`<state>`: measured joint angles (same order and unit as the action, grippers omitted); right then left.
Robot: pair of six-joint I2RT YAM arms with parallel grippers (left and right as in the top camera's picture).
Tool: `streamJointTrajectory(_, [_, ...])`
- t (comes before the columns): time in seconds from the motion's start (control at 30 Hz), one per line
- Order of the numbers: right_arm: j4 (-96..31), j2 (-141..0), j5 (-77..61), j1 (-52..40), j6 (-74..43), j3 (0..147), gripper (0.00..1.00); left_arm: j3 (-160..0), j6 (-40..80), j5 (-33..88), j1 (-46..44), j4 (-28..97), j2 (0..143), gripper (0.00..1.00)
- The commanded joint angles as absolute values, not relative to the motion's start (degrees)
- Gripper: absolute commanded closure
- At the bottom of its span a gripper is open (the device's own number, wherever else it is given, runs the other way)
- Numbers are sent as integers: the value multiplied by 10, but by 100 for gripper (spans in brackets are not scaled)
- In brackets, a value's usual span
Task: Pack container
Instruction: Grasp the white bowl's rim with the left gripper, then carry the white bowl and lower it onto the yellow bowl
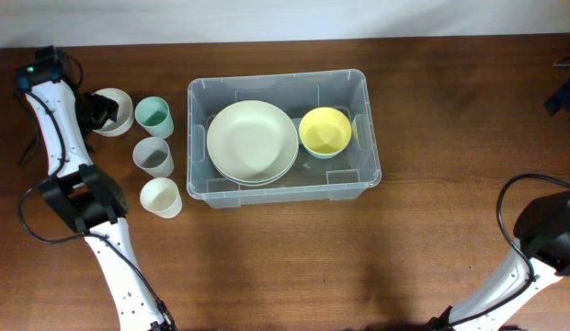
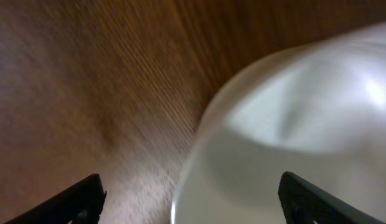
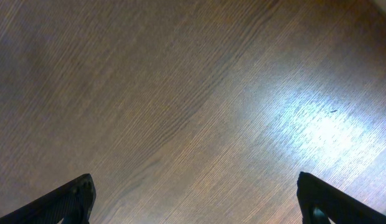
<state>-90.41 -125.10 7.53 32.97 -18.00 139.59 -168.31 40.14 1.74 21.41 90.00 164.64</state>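
Overhead, one container (image 1: 280,79), two plates (image 1: 252,140), two bowls (image 1: 324,131), three cups (image 1: 153,157)

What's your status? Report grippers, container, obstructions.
Left gripper open at white bowl. Right gripper open over table. Container holds plates, yellow bowl. Three cups beside it, nothing blocking.

There is one large clear rectangular plastic container (image 1: 195,138). There are two bowls: one small yellow round bowl (image 1: 325,131) and one white round bowl (image 1: 112,110). There are three cups: one green plastic cup (image 1: 153,116), one grey plastic cup (image 1: 153,156), one cream plastic cup (image 1: 162,197). The cream round plates (image 1: 252,141) seem to be two, stacked.
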Motion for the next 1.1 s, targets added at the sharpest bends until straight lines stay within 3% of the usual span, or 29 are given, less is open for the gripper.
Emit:
streamJointTrajectory(0.0, [-904,-1259,82,334,-182,1394,1,-1686,403,18,217,901,1668,17])
streamJointTrajectory(0.17, [-904,-1259,82,334,-182,1394,1,-1686,403,17,218,896,1668,27])
streamJointTrajectory(0.27, [-904,-1259,82,334,-182,1394,1,-1686,403,12,218,896,1668,39])
streamJointTrajectory(0.57, [-904,-1259,82,334,-182,1394,1,-1686,403,11,222,894,1667,98])
streamJointTrajectory(1.07, [-904,-1259,82,334,-182,1394,1,-1772,402,25,248,918,1562,99])
